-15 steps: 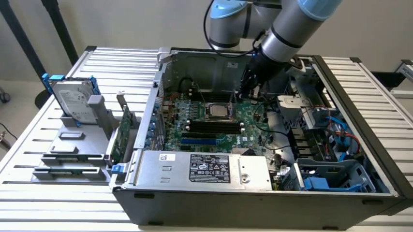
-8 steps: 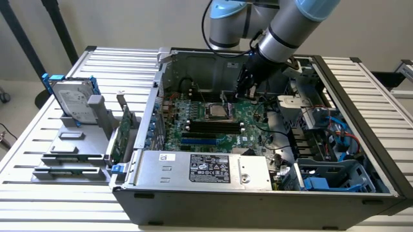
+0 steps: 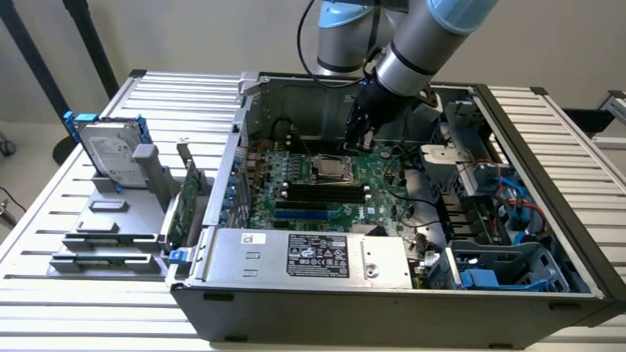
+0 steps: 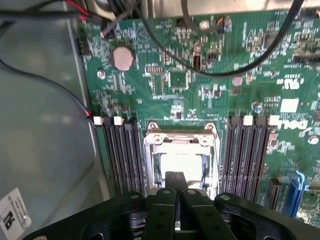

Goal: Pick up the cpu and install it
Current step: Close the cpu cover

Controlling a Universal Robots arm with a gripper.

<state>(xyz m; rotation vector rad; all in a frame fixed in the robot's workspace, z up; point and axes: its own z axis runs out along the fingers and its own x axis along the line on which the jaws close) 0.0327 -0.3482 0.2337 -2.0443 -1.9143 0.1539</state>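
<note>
The cpu [image 4: 181,162] shows as a shiny silver square lying flat inside the metal-framed socket [image 4: 150,141] on the green motherboard [image 4: 280,75]. In the exterior view the cpu [image 3: 333,169] sits in the middle of the open computer case [image 3: 391,297]. My gripper [image 4: 176,181] hangs just above the socket's near edge, its two black fingers pressed together with nothing visible between them. In the exterior view the gripper [image 3: 356,144] reaches down into the case from the back, its tip a little behind the socket.
Black memory slots [image 4: 120,150] flank the socket on both sides. Black cables [image 4: 210,70] cross the board. Outside the case, on the exterior view's left, a silver hard drive [image 3: 110,152] with blue rails and upright green cards [image 3: 186,202] stand in a grey rack.
</note>
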